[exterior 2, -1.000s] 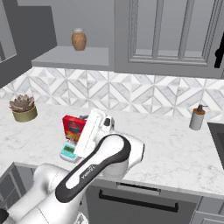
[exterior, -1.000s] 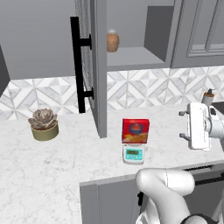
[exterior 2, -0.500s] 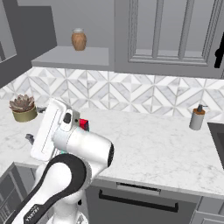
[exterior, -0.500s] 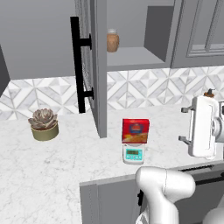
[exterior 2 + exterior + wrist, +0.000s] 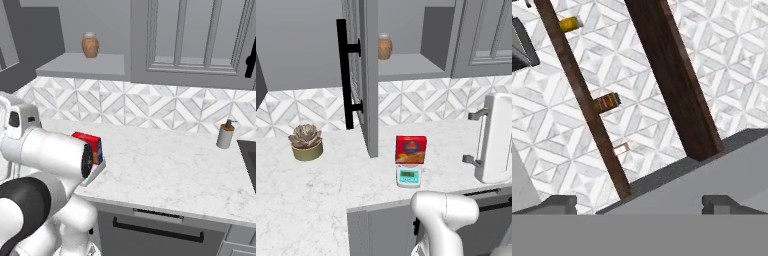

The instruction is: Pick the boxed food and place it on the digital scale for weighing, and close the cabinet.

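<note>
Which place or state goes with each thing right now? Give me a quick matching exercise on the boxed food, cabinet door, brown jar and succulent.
Things:
1. boxed food
2. cabinet door
3. brown jar
4. potted succulent

Places or states:
A. on the cabinet shelf
B. on the counter, left of the door
C. upright on the digital scale
D. swung open

Pairs: 1-C, 2-D, 3-A, 4-B
</note>
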Controlling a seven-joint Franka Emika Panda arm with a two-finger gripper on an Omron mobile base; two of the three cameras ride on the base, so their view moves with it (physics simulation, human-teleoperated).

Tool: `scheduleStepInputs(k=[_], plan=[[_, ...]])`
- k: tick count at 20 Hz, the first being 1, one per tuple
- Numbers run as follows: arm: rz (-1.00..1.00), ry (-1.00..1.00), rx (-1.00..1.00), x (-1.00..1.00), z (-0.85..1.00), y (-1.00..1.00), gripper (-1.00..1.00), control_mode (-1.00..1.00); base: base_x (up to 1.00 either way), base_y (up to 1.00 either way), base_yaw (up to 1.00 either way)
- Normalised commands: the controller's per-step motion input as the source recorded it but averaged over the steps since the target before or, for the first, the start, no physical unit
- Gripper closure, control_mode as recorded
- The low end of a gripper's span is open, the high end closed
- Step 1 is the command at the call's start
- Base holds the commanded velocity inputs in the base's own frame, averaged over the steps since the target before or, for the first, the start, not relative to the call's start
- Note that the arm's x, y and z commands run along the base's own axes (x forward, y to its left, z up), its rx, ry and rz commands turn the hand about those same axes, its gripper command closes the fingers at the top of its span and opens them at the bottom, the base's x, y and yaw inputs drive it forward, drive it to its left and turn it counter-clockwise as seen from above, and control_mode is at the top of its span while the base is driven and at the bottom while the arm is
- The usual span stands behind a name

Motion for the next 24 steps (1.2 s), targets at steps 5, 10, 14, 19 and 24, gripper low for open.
scheduleStepInputs(k=[5, 10, 14, 19, 24], plan=[[-0.23, -0.51, 0.11, -1.00, -0.12, 1.00, -1.00, -1.00, 0.00, 0.00, 0.00], [-0.42, -0.57, 0.34, -1.00, -0.74, 1.00, -1.00, -1.00, 0.00, 0.00, 0.00], [-0.51, -0.50, 0.45, -1.00, -0.78, 0.98, -1.00, -1.00, 0.00, 0.00, 0.00], [-0.45, -0.37, 0.45, -0.94, -0.98, 1.00, -1.00, -1.00, 0.00, 0.00, 0.00], [-0.42, -0.21, 0.41, -0.46, -0.96, 0.90, -1.00, -1.00, 0.00, 0.00, 0.00]])
